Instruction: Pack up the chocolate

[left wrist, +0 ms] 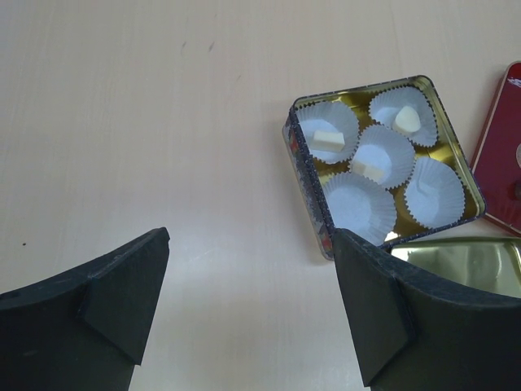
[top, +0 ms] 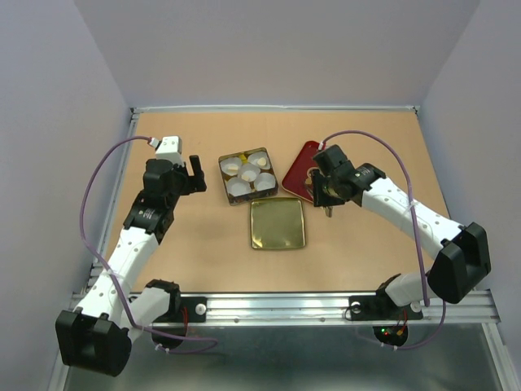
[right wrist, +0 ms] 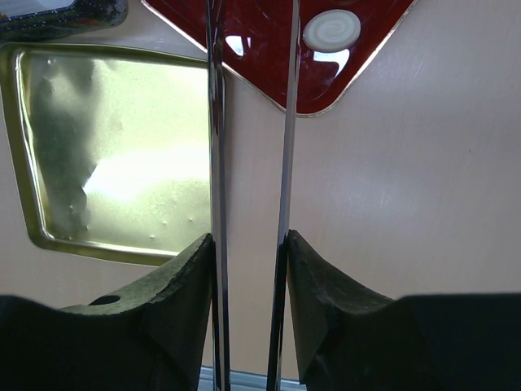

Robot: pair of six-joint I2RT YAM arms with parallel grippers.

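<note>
The right gripper (right wrist: 248, 244) clamps thin metal tweezers (right wrist: 287, 122) between nearly closed fingers. A white swirled chocolate (right wrist: 332, 29) lies on the red tray (right wrist: 269, 57), at one o'clock from them. The left gripper (left wrist: 252, 236) gapes wide, holding nothing. At two o'clock from it, three cream-white lumps sit in paper cups (left wrist: 360, 204) inside the tin (left wrist: 305, 175).

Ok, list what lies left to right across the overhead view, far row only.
left arm, jaws open → tin of paper cups → red tray → right arm, jaws shut on tweezers. The gold lid is left out: it lies in the near row.
</note>
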